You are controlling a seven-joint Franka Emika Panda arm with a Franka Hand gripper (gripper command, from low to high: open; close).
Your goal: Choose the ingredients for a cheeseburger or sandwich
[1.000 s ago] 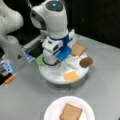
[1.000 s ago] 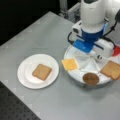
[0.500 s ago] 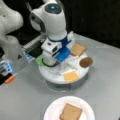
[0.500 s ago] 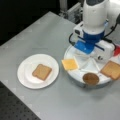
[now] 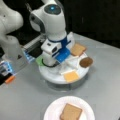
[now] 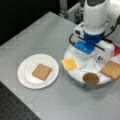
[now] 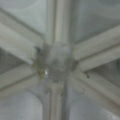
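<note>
A white round plate [image 5: 51,111] [image 6: 26,81] holds one square toast-brown bread slice [image 5: 71,112] [image 6: 41,71]. The round divided tray [image 5: 53,78] [image 6: 75,74] carries more ingredients: a second bread slice [image 5: 78,49] [image 6: 111,70], a brown patty [image 5: 86,62] [image 6: 90,78], a yellow cheese square [image 5: 71,75] [image 6: 70,64], green lettuce [image 5: 39,60] and a red piece [image 6: 117,51]. My gripper [image 5: 51,62] [image 6: 86,47] hangs low over the tray's middle, its fingers hidden under the white and blue hand. The wrist view shows only the tray's hub [image 7: 57,62] and dividers. No sandwich stack shows.
My own white arm's base [image 5: 11,47] stands at a front view's left, with blue and orange parts [image 5: 7,71] beside it. Black perforated board [image 6: 13,110] lies past the grey table's corner. Dark background behind the tray.
</note>
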